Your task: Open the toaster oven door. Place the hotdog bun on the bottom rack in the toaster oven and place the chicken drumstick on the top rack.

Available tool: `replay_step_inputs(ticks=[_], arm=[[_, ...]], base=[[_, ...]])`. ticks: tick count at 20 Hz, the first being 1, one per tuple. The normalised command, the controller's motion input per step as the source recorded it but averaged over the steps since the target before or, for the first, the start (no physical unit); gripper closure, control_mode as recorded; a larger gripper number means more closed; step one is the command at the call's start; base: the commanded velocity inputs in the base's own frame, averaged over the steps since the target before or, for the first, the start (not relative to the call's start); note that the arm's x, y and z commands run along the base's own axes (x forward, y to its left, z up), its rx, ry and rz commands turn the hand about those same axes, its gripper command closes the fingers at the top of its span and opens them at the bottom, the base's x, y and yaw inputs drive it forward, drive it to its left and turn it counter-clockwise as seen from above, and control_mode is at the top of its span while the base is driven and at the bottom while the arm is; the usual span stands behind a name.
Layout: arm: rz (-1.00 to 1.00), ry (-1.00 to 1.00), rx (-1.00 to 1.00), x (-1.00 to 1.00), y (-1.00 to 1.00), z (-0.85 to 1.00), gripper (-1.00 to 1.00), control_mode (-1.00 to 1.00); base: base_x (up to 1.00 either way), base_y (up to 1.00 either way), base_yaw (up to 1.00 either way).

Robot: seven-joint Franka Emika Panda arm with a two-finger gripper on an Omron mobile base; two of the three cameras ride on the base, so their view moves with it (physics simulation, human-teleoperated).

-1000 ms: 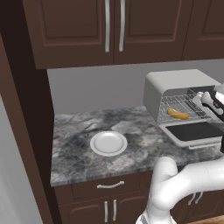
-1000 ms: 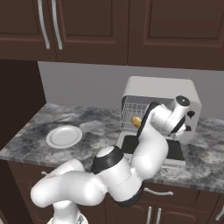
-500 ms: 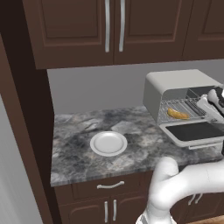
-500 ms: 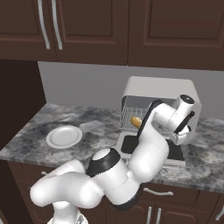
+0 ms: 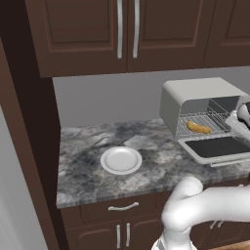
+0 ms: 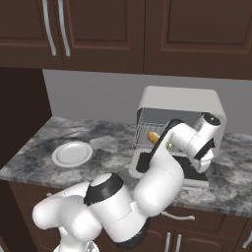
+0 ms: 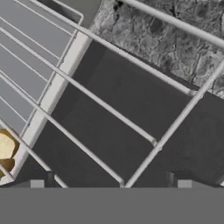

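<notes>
**Bun on the lower rack, door down, hand at the oven mouth**

Cabinets (image 5: pixel 127 29) of dark wood run across the top, their two metal handles at 12 o'clock in the left base view. Below them the mottled grey counter (image 5: pixel 83 161) carries a white plate (image 5: pixel 121 159), bare, well apart from the oven at its 3 o'clock.

The toaster oven (image 5: pixel 195 95) is a pale grey box at 3 o'clock in the left base view. Its door (image 5: pixel 217 149) lies dropped flat in front, dark glass facing up. In the right base view the white arm's forearm (image 6: pixel 165 162) crosses the oven's open front and hides most of the door and cavity.

The hotdog bun (image 5: pixel 198 128) is a small golden-brown oblong lying on the wire rack (image 5: pixel 205 124) low inside the cavity, toward its left side. In the hand view it shows as a tan patch (image 7: pixel 5 146) at 9 o'clock, under the grey wires.

The gripper (image 5: pixel 242 118) hangs at the oven's right edge, at the bun's 3 o'clock and apart from it. Its fingertips (image 7: pixel 37 183) just clear the bottom edge of the hand view, spread wide with nothing between them, above the dark door glass.
</notes>
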Motion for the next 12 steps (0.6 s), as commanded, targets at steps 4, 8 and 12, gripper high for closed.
replay_step_inputs(ticks=[4, 8, 12], arm=[[0.0, 0.06, 0.0, -0.95, 0.01, -0.87, -1.0, -1.0], [0.0, 0.04, 0.01, -0.56, -0.01, -0.04, -1.0, -1.0], [0.05, 0.22, 0.06, -0.26, 0.0, 0.96, -1.0, -1.0]], base=[[0.0, 0.0, 0.0], [0.0, 0.0, 0.0], [0.0, 0.0, 0.0]])
